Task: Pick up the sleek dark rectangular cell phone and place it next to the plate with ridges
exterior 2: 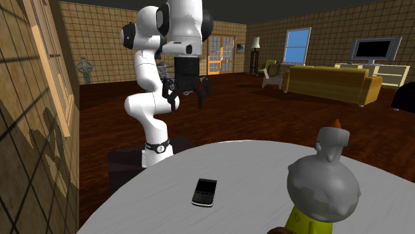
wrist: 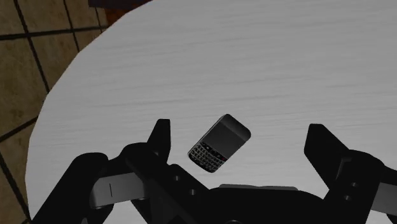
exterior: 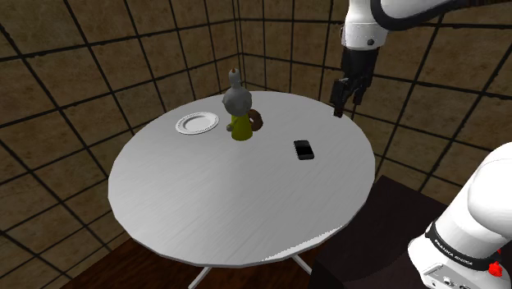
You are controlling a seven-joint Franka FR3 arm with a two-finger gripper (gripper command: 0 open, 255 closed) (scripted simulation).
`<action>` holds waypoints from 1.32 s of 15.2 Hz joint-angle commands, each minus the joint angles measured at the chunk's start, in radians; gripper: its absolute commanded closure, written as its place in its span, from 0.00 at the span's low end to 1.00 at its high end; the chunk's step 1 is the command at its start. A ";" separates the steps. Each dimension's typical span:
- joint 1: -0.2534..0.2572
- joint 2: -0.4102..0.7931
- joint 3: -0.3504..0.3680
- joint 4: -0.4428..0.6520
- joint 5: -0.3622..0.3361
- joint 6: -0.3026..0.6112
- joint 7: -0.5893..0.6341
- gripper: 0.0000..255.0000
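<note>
A dark rectangular cell phone [exterior: 304,149] with a small keypad lies flat on the round white table [exterior: 205,205], toward the shoulder view's right. It also appears as the phone [exterior 2: 204,192] and the phone [wrist: 219,144]. The white ridged plate [exterior: 197,123] rests at the table's far left. My black gripper [exterior: 345,98] hangs open well above the table's far right edge, away from the phone. From the wrist, the gripper [wrist: 238,146] has its fingers [wrist: 160,137] spread wide, with the phone seen far below between them, untouched.
A grey flask-shaped bottle with a yellow base [exterior: 238,107] stands beside the plate, with a brown object [exterior: 255,120] behind it. In the second exterior view the bottle [exterior 2: 322,193] looms close. Sofa [exterior 2: 329,83] and television [exterior 2: 376,48] stand far off.
</note>
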 commanded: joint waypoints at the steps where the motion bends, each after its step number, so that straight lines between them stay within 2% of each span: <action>1: -0.018 0.050 0.023 -0.018 0.005 0.070 0.063 0.00; 9: -0.091 0.294 0.117 -0.040 -0.004 0.334 0.324 0.00; 16: -0.154 0.551 0.167 0.013 -0.083 0.525 0.572 0.00; 20: -0.156 0.585 0.168 -0.012 -0.098 0.582 0.583 0.00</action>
